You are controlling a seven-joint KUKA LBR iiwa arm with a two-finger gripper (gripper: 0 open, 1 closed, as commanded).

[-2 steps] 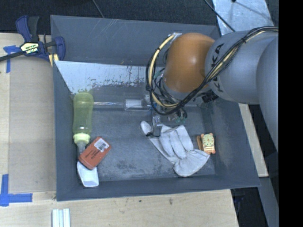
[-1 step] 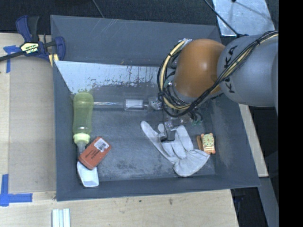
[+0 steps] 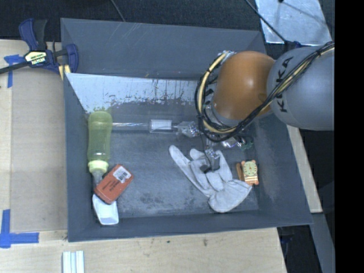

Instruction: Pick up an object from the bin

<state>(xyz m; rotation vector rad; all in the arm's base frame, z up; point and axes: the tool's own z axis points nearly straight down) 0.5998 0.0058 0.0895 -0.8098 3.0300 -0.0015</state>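
Parked with the gripper [image 3: 211, 162] right on the white glove [image 3: 227, 197] at about 4 o'clock in the bin [image 3: 170, 44], probably mid-glove to snag a fold. Can't tell if spread or pinching.

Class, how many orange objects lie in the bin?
2: a labelled orange block lower left, by the green bottle; a small orange box right of the white glove. The arm may hide others.
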